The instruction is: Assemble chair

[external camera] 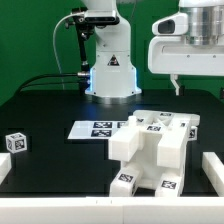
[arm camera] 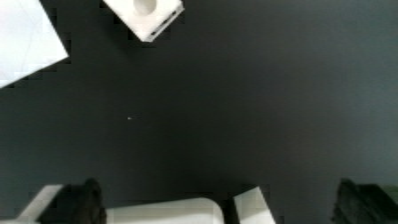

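Black table point(external camera: 50, 100): white chair point(external camera: 150, 150) part-built, centre-right in ext. view, just beside marker board point(external camera: 95, 128). Gripper point(external camera: 197, 88) above bare table, behind and right of chair, jaws wide, empty. Small tagged cube point(external camera: 13, 142) well apart, ext. view's left. Prob. next: go to chair's back-right. Come straight down, centre jaws, square to faces, then close.

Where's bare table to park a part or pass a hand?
Free: black table between the tagged cube and the chair assembly; also the strip behind the assembly, below the open gripper. Crowded: marker board close beside the assembly.
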Tool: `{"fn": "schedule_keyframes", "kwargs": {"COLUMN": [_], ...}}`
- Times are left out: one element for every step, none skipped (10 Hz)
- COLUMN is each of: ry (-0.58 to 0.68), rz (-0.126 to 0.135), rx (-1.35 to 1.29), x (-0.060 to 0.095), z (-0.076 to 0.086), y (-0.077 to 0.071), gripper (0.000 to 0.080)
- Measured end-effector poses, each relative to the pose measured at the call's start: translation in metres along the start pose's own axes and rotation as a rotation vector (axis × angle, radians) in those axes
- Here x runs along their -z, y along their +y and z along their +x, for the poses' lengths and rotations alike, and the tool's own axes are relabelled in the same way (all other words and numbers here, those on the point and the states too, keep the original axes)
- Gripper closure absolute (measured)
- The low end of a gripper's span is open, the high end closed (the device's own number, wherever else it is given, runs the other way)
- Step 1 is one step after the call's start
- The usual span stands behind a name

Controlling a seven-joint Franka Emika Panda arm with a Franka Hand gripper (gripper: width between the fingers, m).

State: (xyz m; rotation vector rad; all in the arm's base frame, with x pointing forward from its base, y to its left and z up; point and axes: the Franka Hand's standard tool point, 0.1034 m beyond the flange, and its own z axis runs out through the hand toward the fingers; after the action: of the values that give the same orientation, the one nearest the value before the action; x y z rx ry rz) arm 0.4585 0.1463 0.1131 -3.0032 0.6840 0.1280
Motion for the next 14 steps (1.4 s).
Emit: {"fn": "schedule_keyframes", "kwargs": {"ry": [0.0, -0.001, -0.001, -0.006, -0.013, -0.006, -0.007, -0.007, -0.008, 0.018, 0.029, 0.031, 0.031, 0.031], "rz": [-0.001, 0.005, 0.034, 0.036, 0.025, 0.02, 0.02, 0.02, 0.017, 0.021, 0.018, 0.015, 0.017, 0.017], "rx": [-0.002, -0.011, -0.057, -0.073, -0.073, -0.074, -0.068, -0.07, -0.069, -0.065, -0.061, -0.058, -0.059, -0.059], "x": [-0.001, -0.001, -0.008, -0.021, -0.028, -0.035, -0.035, -0.035, -0.037, -0.045, -0.057, -0.063, -0.062, -0.062], "z": [0.001, 0.0, -0.002, -0.016, -0.028, -0.038, -0.037, -0.037, -0.038, -0.038, -0.042, -0.044, -0.043, -0.043], "y": [0.001, 0.001, 0.006, 0.012, 0.013, 0.011, 0.011, 0.011, 0.011, 0.014, 0.021, 0.023, 0.022, 0.022], "gripper": [0.0151, 0.0151, 0.0151, 0.0151, 0.0151, 0.0151, 0.0151, 0.0151, 0.0151, 0.0151, 0.0151, 0.0151, 0.0151, 0.0151]}}
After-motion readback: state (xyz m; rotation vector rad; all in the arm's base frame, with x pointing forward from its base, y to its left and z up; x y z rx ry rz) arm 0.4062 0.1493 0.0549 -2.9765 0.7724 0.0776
